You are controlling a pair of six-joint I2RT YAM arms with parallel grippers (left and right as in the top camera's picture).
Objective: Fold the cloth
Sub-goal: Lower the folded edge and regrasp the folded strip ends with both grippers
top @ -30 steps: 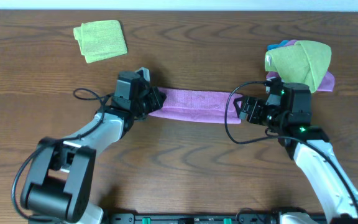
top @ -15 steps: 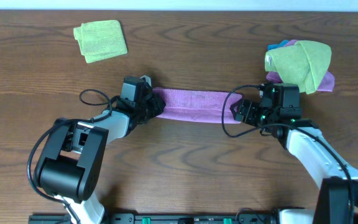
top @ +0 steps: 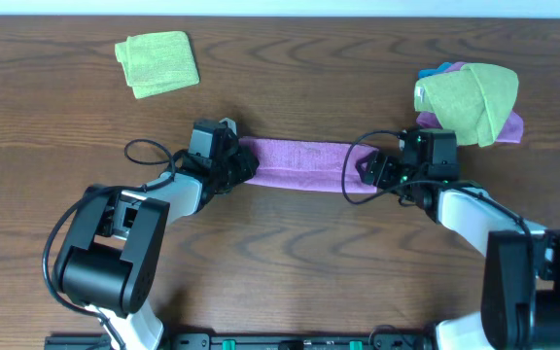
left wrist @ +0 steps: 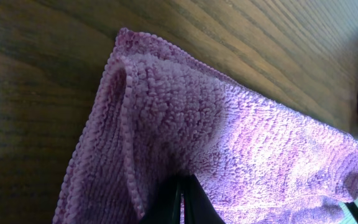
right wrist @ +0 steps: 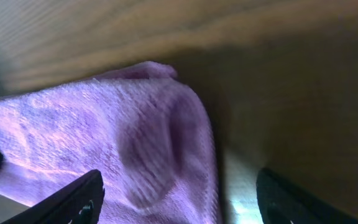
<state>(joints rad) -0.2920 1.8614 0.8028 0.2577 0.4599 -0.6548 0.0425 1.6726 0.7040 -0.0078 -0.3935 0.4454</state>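
Note:
The lilac cloth [top: 299, 162] lies folded into a narrow strip across the table's middle. My left gripper [top: 244, 167] is at its left end, and in the left wrist view the jaws [left wrist: 182, 202] are shut on the cloth [left wrist: 241, 143], whose doubled edge curls at the left. My right gripper [top: 366, 170] is at the strip's right end. In the right wrist view its jaws [right wrist: 179, 199] are wide open, one finger over the cloth [right wrist: 117, 137] and one over bare wood. No white label shows on the lilac cloth.
A folded lime-green towel [top: 157, 62] lies at the back left. A pile of green, blue and purple cloths [top: 469, 100] sits at the back right, just behind my right arm. Cables loop beside both wrists.
My right gripper has moved left up to the strip's right end. My left gripper shifted slightly and stays on the left end. The cloth has barely moved.

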